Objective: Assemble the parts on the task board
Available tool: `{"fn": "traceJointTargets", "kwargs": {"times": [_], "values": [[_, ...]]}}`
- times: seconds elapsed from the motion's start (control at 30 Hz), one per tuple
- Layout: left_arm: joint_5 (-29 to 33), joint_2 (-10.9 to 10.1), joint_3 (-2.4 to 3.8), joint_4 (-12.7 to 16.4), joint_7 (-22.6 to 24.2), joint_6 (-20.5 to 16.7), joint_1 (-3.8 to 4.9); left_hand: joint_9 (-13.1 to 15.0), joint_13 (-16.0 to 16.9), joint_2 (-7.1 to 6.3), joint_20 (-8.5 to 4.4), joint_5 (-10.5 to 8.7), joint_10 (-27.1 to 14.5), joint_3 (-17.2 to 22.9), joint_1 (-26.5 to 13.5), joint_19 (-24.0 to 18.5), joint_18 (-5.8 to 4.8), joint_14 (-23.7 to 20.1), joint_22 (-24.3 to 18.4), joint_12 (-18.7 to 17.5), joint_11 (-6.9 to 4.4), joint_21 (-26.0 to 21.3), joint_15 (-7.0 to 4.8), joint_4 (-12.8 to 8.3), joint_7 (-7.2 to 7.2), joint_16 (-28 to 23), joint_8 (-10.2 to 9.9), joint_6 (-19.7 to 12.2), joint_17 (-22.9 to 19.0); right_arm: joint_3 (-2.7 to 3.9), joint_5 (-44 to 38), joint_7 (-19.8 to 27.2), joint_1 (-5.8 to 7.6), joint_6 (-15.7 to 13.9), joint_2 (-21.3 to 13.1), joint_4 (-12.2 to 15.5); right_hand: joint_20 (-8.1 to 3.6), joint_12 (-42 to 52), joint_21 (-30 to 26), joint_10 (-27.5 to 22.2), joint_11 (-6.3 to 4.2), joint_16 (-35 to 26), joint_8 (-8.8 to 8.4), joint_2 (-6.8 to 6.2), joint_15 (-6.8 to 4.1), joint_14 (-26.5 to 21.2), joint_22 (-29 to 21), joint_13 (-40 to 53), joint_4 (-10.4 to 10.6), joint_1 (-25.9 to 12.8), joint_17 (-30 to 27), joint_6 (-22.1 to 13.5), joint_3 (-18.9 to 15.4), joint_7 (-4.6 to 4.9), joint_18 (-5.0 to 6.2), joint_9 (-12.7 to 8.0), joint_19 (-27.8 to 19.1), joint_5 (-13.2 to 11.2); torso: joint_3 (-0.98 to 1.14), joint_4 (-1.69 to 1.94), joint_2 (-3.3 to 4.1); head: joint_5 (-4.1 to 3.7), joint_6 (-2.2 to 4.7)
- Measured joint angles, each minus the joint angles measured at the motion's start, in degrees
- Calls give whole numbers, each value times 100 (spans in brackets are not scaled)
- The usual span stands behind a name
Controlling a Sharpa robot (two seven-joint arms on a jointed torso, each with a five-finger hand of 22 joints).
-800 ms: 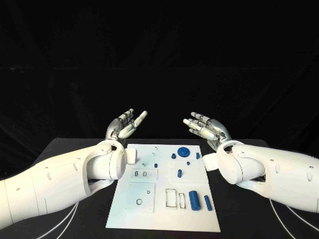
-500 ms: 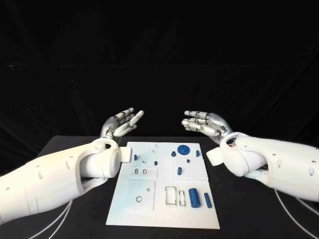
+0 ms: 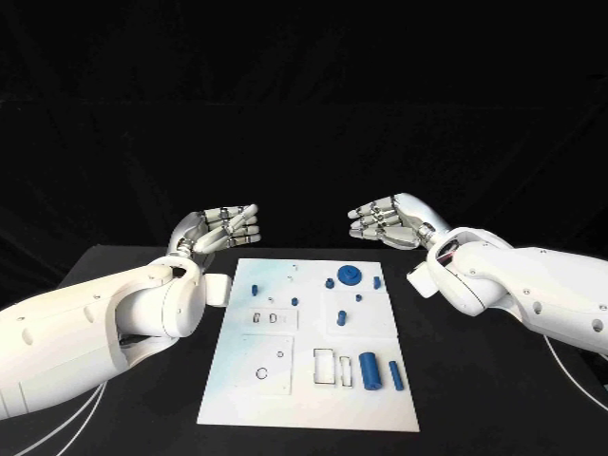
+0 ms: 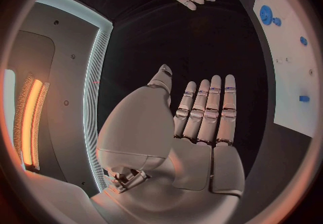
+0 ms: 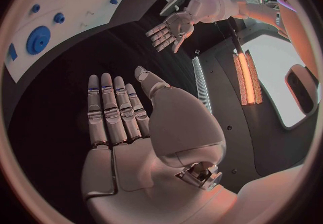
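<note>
Both hands are up off the surface (image 3: 99, 275), raised beyond the far edge of the white board (image 3: 284, 380), and neither is touching anything. The left hand (image 3: 219, 228) hangs past the board's far left corner, palm turned inward; its own wrist view shows its fingers (image 4: 214, 108) stretched out straight and side by side, released, with nothing in them. The right hand (image 3: 393, 220) hangs past the far right corner, facing the left one across a dark gap. Its fingers (image 5: 111, 111) lie straight and flat too, released, holding nothing.

Down on the board, which lies flat in the middle of the dark surface between the 2 arms, the blue parts are spread about. A round blue disc (image 3: 347, 273) sits near the far edge, right of centre. Small blue pieces dot the far half, 1 of them (image 3: 251, 288) near the left edge. A long blue cylinder (image 3: 370, 370) lies on the near right part, with a thinner blue bar (image 3: 394, 375) just beside it on the right. Left of these are 2 narrow rectangular slots (image 3: 334, 366).
</note>
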Motion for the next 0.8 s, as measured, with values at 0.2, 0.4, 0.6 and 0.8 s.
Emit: {"fn": "traceJointTargets", "kwargs": {"times": [0.2,0.4,0.6,0.8], "values": [[-94,-199,1,320,-54,238,99,-1,5,46,-85,0,302,-45,46,342,0,469,36,0,-77,170,-105,-93,-2,43,0,243,114,4,-983,-377,116,93,37,-124,-212,0,410,502,-156,108,24,-77,-209,638,177,15,-140,75,114,432,140,-29,0,14,578,-30,-41,27,179,-55,41],[-145,-451,3,700,-112,424,220,-9,5,89,-145,0,503,-76,89,565,93,724,61,-26,-99,274,-158,-188,-24,43,0,402,193,9,-2276,-934,209,216,104,-136,-478,0,972,953,-344,342,48,-258,-470,1432,479,62,-170,-5,370,777,170,-185,1,49,1136,10,-85,70,377,-125,111],[-150,-633,13,1075,-150,529,301,-9,4,89,-145,0,503,-91,89,565,92,723,61,-29,-99,274,-158,-204,-24,43,0,402,192,11,-3430,-1468,230,326,243,-138,-964,-112,2285,1185,-603,1505,15,-618,-898,2670,1274,189,-46,-194,1409,1091,213,-401,3,80,2164,293,-121,126,587,-183,216],[-150,-711,39,1343,-177,596,340,-15,4,66,-166,0,503,-107,111,586,92,723,60,-49,-99,274,-158,-219,-24,20,0,402,197,10,-4277,-1887,227,459,424,-211,-995,-43,3787,960,-618,3045,-66,-772,-898,2671,3025,339,174,-160,2701,1091,367,-401,-88,97,2696,315,-148,183,779,-208,294]]}}
